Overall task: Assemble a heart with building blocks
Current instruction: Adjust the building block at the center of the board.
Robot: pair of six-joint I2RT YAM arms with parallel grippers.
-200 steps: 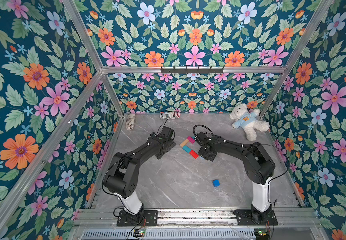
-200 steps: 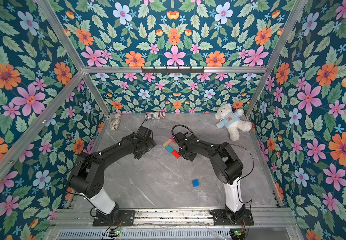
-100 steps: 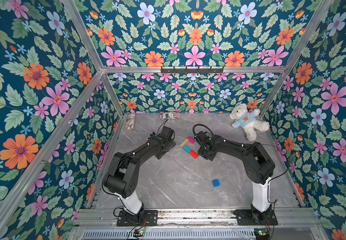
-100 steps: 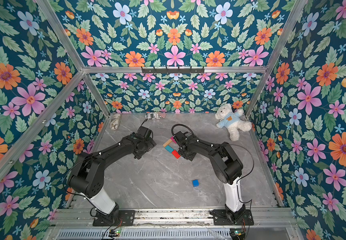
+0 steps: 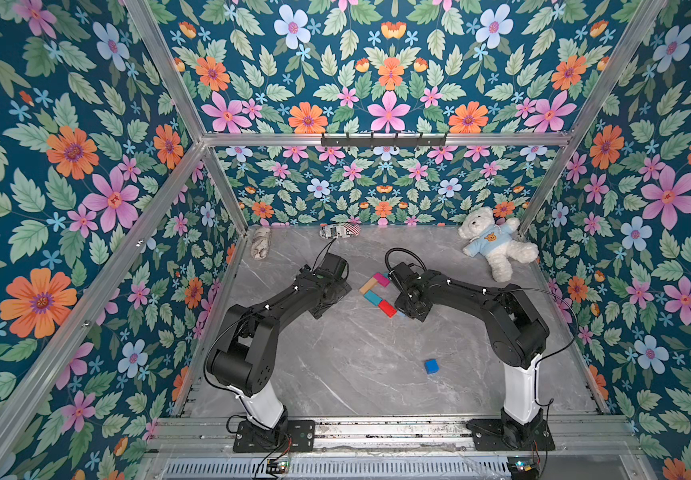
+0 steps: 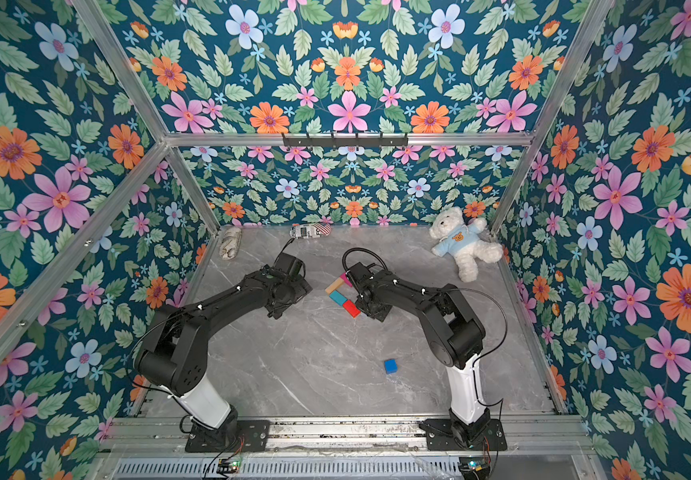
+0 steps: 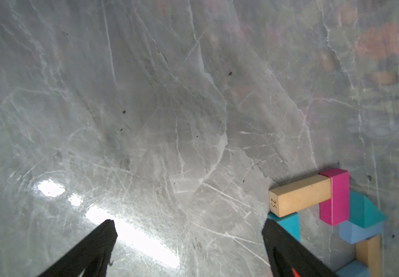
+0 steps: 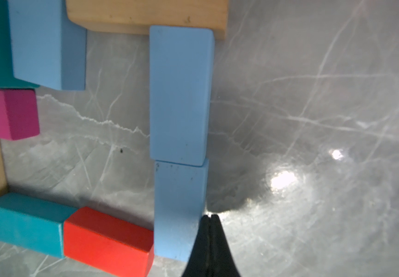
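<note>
**While the heart [image 5: 373, 296], a hollow outline of coloured blocks, is lying mid-table, a small dark blue cube [image 5: 431, 366] is sitting well apart**

As I am looking down over the grey marble-patterned table [image 5: 356, 374], the heart is resting just past the centre toward 12 o'clock, with a gripper on either side. At its 9 o'clock side the left gripper [image 7: 188, 230] is pointing down at bare tabletop, its fingers spread wide and nothing between them. At the 3 o'clock side the right gripper [image 8: 209, 220] is showing its fingers pressed together and empty. Its tip is sitting just beside the outer edge of a light blue rectangular block [image 8: 179, 208]; whether it is touching, I cannot tell. That block is meeting a red rectangular block [image 8: 107, 242] at a corner, and a teal rectangular block [image 8: 25, 223] is lying end to end with the red one. The dark blue cube is lying alone at about 5 o'clock of the outline. A white teddy bear in a pale blue top [image 5: 493, 245] is sprawling in the table's 2 o'clock corner.
</note>
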